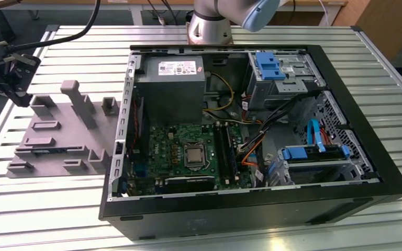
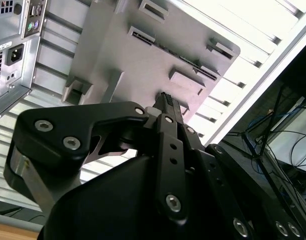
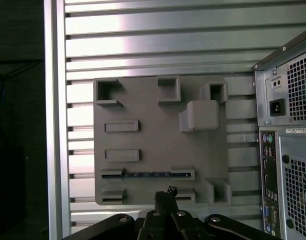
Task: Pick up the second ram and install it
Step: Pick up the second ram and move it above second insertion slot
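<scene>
The second ram (image 3: pixel 145 175) stands on its edge in a slot of the grey tray (image 3: pixel 158 135), a thin dark strip between two pegs; in the exterior view the ram (image 1: pixel 45 150) is a bluish sliver near the tray's (image 1: pixel 61 130) front. My gripper (image 3: pixel 165 192) hangs above the tray, a little off the ram's slot, fingers together and holding nothing. In the second wrist view the gripper (image 2: pixel 166 99) points down at the tray (image 2: pixel 143 60). In the exterior view the gripper (image 1: pixel 21 97) is over the tray's far corner, on that view's left.
An open computer case (image 1: pixel 257 206) lies to the tray's right in the exterior view, with the motherboard (image 1: pixel 180 151) and long black memory slots (image 1: pixel 224 149) inside. Its rear panel (image 3: pixel 288 150) stands close beside the tray. The slatted table (image 1: pixel 47 209) ends just past the tray.
</scene>
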### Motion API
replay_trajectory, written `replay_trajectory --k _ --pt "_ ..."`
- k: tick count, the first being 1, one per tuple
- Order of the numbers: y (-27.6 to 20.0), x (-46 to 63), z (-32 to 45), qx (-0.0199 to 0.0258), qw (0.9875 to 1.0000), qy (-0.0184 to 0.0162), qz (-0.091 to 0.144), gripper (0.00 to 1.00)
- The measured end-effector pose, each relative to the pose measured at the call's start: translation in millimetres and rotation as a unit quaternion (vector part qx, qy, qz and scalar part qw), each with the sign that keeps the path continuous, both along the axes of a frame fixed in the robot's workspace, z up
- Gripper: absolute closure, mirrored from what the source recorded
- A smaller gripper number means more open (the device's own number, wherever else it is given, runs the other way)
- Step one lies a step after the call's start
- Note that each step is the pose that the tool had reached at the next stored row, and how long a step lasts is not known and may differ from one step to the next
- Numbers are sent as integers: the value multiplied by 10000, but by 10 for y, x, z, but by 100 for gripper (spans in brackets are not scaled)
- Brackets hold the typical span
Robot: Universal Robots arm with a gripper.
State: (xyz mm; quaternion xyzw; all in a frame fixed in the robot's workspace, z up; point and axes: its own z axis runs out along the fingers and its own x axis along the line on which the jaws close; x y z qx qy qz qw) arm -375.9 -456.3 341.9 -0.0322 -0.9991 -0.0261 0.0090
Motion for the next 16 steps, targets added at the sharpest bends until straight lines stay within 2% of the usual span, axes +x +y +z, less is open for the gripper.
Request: replay_trajectory --k 9,13,16 --pt "0 -3 0 0 10000 0 11 89" --pt "0 -4 -2 0 9996 0 295 89" --pt "0 -4 -5 -1 9984 1 565 89"
